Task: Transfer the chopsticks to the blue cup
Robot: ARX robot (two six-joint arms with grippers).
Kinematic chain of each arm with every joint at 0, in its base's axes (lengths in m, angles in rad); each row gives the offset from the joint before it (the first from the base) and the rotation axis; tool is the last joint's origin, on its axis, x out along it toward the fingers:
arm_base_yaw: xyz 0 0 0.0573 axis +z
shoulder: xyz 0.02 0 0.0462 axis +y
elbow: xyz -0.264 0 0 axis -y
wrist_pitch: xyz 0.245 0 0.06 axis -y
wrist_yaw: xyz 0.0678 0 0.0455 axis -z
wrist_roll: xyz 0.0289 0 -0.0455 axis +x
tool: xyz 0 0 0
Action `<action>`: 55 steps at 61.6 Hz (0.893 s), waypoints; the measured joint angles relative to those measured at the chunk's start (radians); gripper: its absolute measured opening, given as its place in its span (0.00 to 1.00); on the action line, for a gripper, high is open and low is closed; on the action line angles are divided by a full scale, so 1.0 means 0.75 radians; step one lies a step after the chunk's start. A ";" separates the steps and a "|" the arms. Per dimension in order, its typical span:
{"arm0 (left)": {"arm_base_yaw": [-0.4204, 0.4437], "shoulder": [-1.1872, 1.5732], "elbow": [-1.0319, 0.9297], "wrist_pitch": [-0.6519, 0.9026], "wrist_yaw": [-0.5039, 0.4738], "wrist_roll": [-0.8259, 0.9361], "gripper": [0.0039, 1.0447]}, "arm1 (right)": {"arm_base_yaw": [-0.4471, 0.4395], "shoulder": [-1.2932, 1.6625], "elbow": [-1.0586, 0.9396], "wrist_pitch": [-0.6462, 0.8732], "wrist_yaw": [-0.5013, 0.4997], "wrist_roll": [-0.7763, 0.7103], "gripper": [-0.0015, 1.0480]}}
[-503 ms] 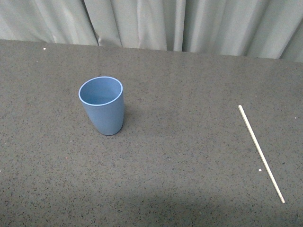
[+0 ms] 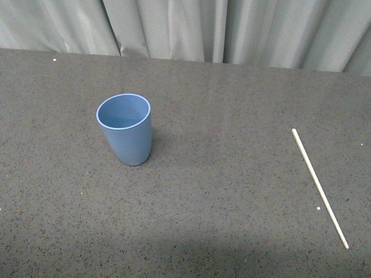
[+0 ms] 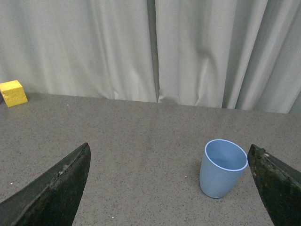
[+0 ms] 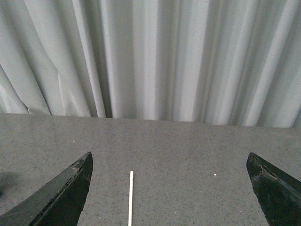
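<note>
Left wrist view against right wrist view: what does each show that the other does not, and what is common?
Only the left wrist view shows the blue cup, upright, and a yellow block near the curtain. Only the right wrist view shows the chopstick lying flat. Both show the grey table, the curtain, and that arm's dark fingers spread wide, empty.

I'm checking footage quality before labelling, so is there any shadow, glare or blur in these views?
Front view: soft, even light with no glare; a dark shadow band crosses the near edge of the table, and the cup casts a faint shadow. Left wrist view: cup sharp, left gripper dark and featureless. Right wrist view: chopstick sharp, right gripper likewise dark.
</note>
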 joint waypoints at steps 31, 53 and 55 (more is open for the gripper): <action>0.000 0.000 0.000 0.000 -0.001 0.000 0.94 | 0.046 1.013 0.233 0.110 0.042 -0.271 0.91; 0.000 0.000 0.000 0.000 0.000 0.000 0.94 | 0.053 1.990 0.616 0.180 -0.061 -0.109 0.91; 0.000 0.000 0.000 0.000 0.000 0.000 0.94 | 0.062 2.052 0.654 0.164 -0.060 -0.097 0.91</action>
